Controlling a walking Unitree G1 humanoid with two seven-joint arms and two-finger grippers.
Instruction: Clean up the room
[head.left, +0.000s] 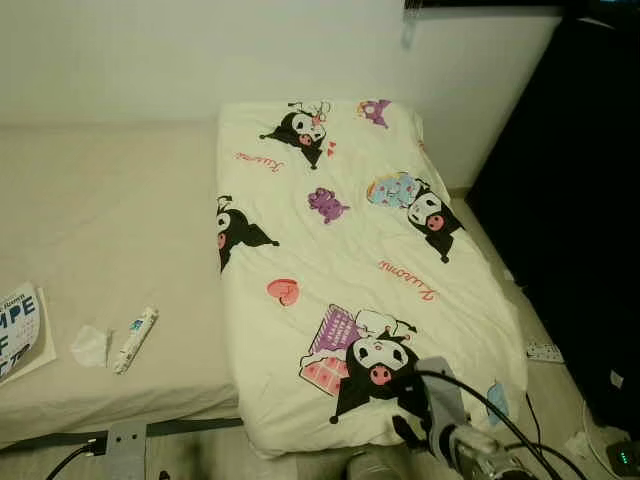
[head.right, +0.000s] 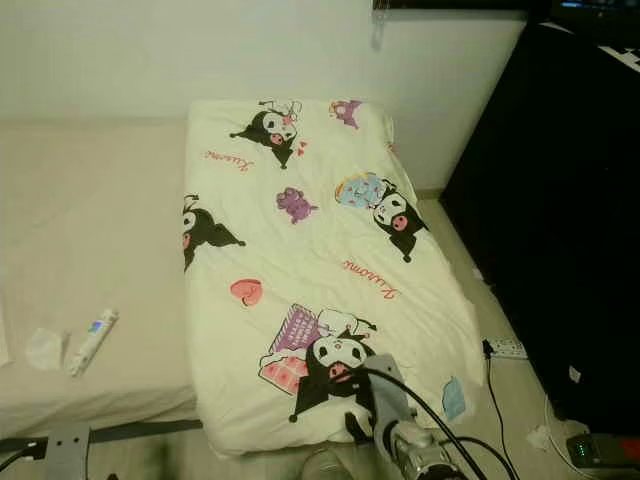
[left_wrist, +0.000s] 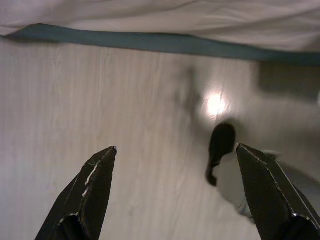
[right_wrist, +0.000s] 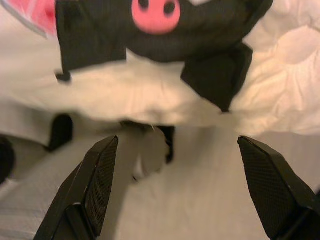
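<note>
At the bed's (head.left: 120, 200) front edge, the right gripper (right_wrist: 175, 192) hangs spread wide just before the quilt's (head.left: 350, 270) near hem, seemingly lined up to seize it. Tube (head.left: 134, 339) and tissue (head.left: 90, 345) await near the front-left corner. Left gripper (left_wrist: 175, 195) hangs released above the floor (left_wrist: 100, 100).

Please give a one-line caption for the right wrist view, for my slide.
Open right gripper poised at the near edge of the cartoon-print quilt.

Silver right arm (head.left: 455, 425), black cables; black tapered fingers (right_wrist: 95, 190) on tools.
</note>
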